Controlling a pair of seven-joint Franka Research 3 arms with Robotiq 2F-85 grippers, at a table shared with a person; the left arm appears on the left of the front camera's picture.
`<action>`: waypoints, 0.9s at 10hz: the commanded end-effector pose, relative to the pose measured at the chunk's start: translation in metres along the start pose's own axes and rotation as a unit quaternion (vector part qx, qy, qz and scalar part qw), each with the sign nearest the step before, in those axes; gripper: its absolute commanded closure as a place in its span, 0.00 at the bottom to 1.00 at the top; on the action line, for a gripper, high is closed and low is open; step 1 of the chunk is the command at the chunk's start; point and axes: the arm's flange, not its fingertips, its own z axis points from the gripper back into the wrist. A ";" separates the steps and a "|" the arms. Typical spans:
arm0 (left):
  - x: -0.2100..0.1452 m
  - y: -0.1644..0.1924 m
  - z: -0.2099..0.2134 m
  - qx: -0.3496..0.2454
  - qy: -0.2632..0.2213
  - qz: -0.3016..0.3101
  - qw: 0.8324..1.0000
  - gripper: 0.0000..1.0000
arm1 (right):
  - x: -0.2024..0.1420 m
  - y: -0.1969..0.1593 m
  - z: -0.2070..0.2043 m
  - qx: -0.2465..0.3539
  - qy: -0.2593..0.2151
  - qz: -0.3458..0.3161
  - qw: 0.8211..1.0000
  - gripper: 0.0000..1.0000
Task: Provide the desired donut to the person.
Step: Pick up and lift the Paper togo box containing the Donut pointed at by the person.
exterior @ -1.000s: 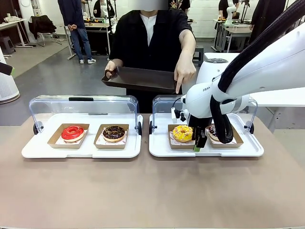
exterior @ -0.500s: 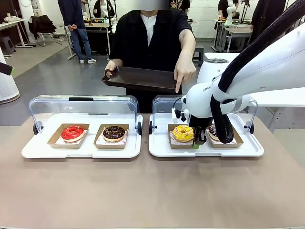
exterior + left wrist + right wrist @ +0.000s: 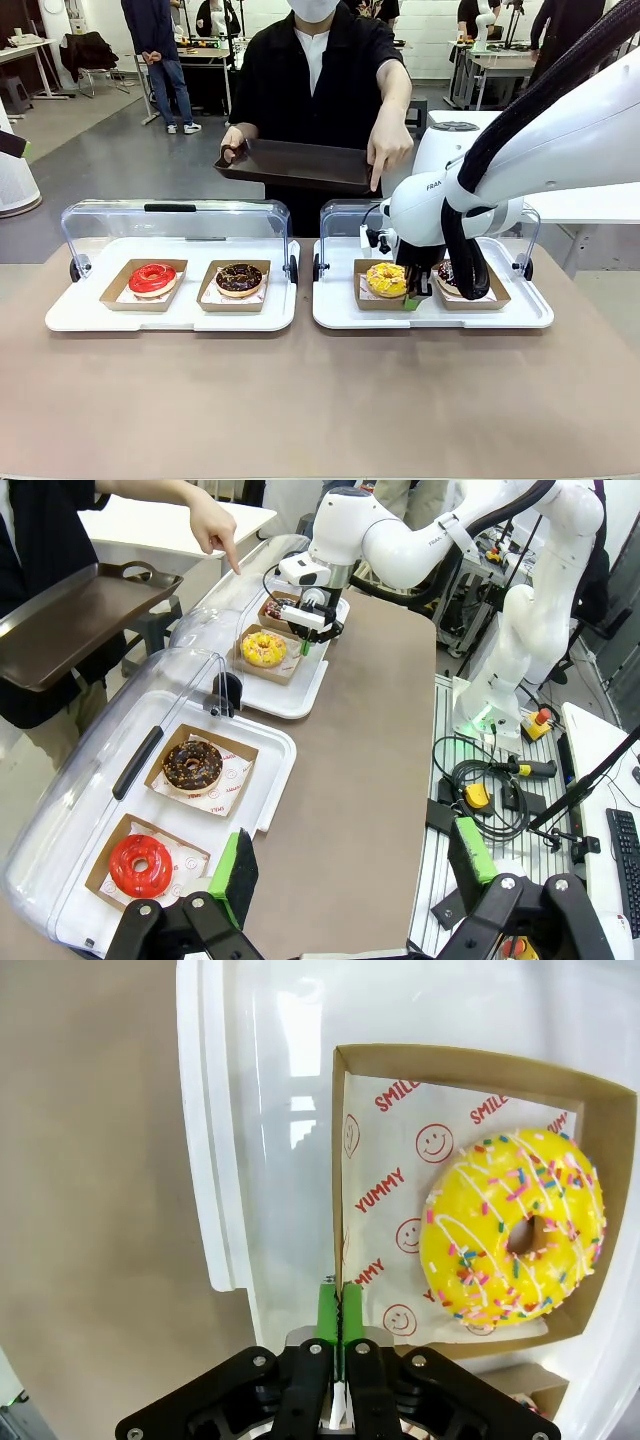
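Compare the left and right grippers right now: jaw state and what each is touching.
The left gripper is open, jaws wide apart; the right gripper is shut, pads pressed together. The left gripper holds nothing and hangs above the table near the red donut; the right gripper pinches the wall of the cardboard box holding the yellow donut. Both are black with green pads.

Front across table (image 3: 300, 400); both wrists above, yellow donut (image 3: 515, 1225) likely common.
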 end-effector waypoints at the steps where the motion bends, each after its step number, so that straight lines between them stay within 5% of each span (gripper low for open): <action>1: 0.002 0.001 0.001 -0.001 -0.011 -0.009 1.000 0.00 | 0.004 0.004 0.008 0.028 0.007 0.003 1.000 1.00; 9: 0.002 0.001 0.001 -0.001 -0.011 -0.009 1.000 0.00 | 0.028 0.110 0.180 -0.018 0.028 0.016 0.999 1.00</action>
